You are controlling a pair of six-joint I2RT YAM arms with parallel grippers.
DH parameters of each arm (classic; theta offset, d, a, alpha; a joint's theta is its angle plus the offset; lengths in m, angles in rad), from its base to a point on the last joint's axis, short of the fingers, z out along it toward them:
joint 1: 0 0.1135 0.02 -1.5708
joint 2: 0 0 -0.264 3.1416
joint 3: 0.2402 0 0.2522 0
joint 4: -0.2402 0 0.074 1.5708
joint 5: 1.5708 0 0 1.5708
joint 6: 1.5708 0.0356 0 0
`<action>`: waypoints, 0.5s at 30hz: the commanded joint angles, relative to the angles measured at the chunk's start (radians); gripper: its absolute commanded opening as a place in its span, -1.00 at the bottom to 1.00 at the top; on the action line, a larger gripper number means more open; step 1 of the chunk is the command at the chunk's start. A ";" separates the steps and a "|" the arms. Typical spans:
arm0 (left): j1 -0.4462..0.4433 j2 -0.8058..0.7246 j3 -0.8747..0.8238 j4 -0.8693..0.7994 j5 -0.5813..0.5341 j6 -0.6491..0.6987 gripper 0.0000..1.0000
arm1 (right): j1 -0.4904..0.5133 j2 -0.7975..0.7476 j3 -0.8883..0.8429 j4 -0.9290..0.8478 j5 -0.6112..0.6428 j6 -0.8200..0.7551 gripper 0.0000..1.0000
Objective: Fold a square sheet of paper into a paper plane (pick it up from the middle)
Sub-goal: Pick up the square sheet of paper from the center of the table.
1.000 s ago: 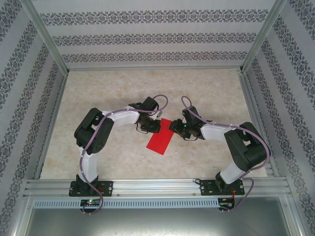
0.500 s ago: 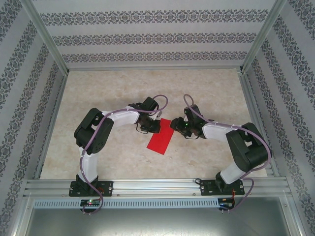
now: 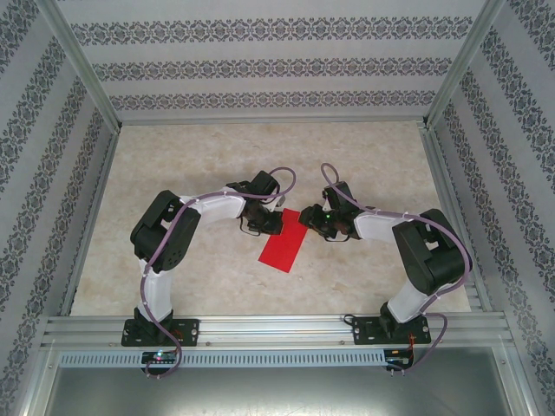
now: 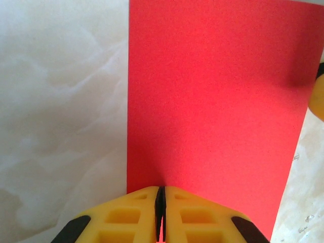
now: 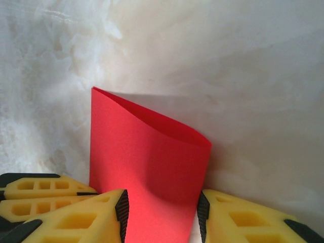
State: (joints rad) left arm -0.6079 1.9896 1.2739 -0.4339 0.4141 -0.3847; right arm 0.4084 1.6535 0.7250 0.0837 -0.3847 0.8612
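The left jaws are pinched shut on one edge of the square sheet of paper [image 4: 212, 101], folded over on the counter [image 3: 260, 156] between the arms. The right jaws stand apart around its puffy fold. Best press it flat slowly, edges matching.

At the middle of your table [image 3: 217, 156], the square sheet of paper [image 3: 282, 243] is lying doubled over on itself, running from far right toward near left. Your left gripper [image 3: 270, 223] is meeting the sheet's far end from the left, its jaws sitting together on the edge, while your right gripper [image 3: 305, 221] is facing it from the right, the sheet's bowed end sitting between its two fingers [image 5: 119, 212]. Both arm bases are standing at the near edge, well apart.
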 commanded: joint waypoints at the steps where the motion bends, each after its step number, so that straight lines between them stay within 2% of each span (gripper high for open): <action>1: -0.001 0.031 -0.047 -0.139 -0.072 0.013 -0.72 | 0.004 0.006 0.022 0.031 -0.046 -0.021 -0.16; 15: -0.001 0.035 -0.039 -0.135 -0.057 0.010 -0.72 | 0.013 -0.033 -0.067 0.158 -0.126 0.010 -0.17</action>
State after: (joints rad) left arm -0.6079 1.9896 1.2739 -0.4339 0.4145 -0.3847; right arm 0.4103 1.6321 0.6819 0.1787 -0.4728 0.8646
